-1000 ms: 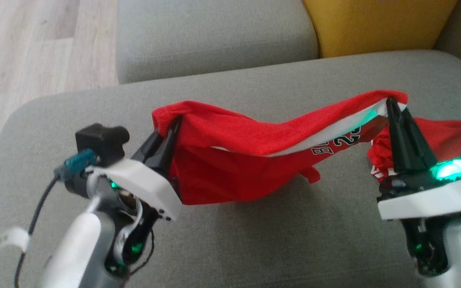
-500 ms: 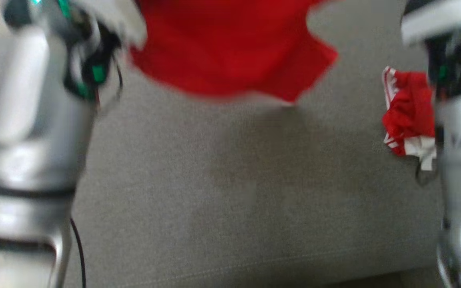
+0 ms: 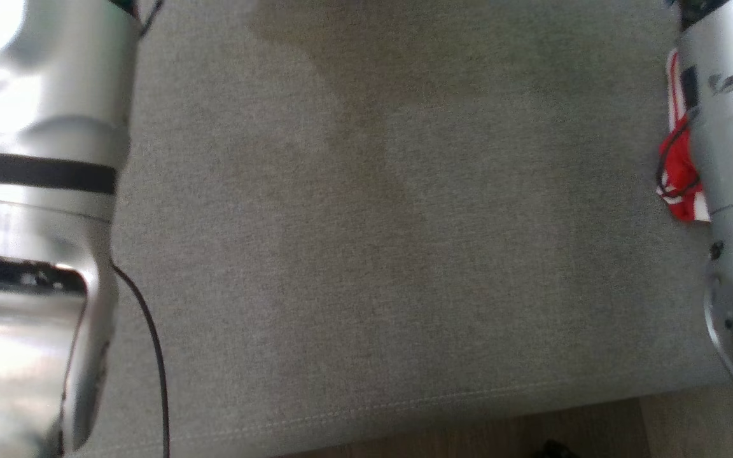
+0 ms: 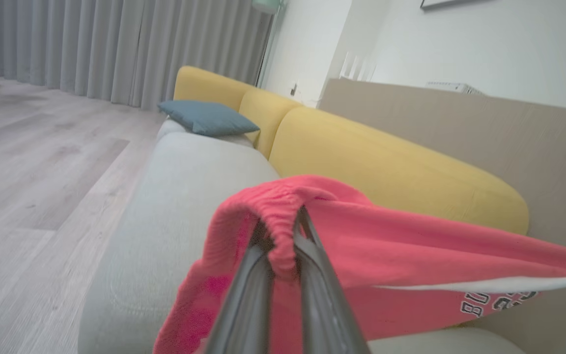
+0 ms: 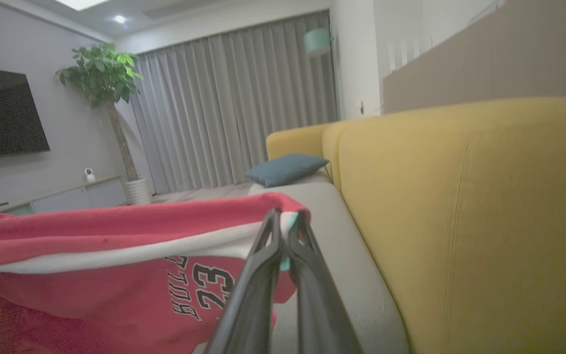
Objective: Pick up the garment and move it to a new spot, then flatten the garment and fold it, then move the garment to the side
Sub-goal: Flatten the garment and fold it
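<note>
"What's hanging over the sofa?"

"A red knit garment [image 4: 410, 250], soft and slack, with a white band and black-and-white lettering. It's slung between two arms above the grey woven seat [image 3: 366, 254]."

"And what has hold of it?"

"The left pincer [image 4: 285, 228], long dark fingers pressed together, is clenched on a bunched, gathered red hem. The right pincer [image 5: 289, 217] is clamped just as tight on the white-trimmed edge. In the right wrist view the printed number sags at seven o'clock of it."

"Anything in the way?"

"In the head view two smooth silver forearms crowd the sides. The left forearm [image 3: 35, 127] is at nine o'clock, with a thin black cable [image 3: 153, 356] trailing beside it. The right forearm [image 3: 729, 127] is at three o'clock, and a crumpled red-and-white piece of separate clothing shows at its edge."

"And the room around?"

"Rounded yellow back cushions [image 4: 386, 167] sit behind the seat, with a teal pillow [image 4: 207, 117] at the far end. There are pleated grey curtains [image 4: 116, 49], a pale plank floor [image 4: 27, 172], a leafy potted plant [image 5: 99, 73] and a dark wall screen [image 5: 3, 115]."
</note>
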Tool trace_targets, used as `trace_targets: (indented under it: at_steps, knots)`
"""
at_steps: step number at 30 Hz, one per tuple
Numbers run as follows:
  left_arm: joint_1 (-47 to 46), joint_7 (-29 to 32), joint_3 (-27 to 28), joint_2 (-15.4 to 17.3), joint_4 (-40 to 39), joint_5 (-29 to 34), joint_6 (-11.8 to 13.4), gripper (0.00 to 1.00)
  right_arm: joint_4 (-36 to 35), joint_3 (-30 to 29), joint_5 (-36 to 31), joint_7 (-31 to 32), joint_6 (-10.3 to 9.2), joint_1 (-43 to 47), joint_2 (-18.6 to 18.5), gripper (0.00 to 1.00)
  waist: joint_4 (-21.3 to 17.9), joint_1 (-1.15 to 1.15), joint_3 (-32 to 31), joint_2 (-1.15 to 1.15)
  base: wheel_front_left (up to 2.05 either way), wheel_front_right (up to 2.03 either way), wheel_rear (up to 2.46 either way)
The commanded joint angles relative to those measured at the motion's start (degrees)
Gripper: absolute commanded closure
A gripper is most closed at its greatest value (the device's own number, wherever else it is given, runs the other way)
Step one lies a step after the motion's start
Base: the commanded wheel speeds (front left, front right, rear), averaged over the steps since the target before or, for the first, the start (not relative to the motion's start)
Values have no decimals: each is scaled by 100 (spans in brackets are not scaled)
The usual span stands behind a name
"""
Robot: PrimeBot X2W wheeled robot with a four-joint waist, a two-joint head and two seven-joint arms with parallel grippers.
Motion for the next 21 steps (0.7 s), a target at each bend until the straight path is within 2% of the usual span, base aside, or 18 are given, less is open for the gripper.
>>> trace_targets:
  at_steps: [1,6,11,15,21]
  knots:
    - [-144,-167,13,143,70,33,-99,100,92,57,77,-70,37,-37,131,100,78,-1,131,0,0,0,0]
    - [371,-458,-184,43,742,6,-352,100,928,238,278,-54,37,378,195,100,175,-1,138,0,0,0,0]
    - [976,-577,-354,20,1086,16,-521,100,1290,495,496,110,37,769,241,100,224,-1,-32,0,0,0,0]
    - [1602,-633,-628,15,1221,107,-638,100,1337,794,723,273,37,1147,160,100,269,-1,-239,0,0,0,0]
    - [2482,-670,-1031,36,1090,234,-698,100,1127,1378,965,626,37,1886,-172,100,299,-1,-626,0,0,0,0]
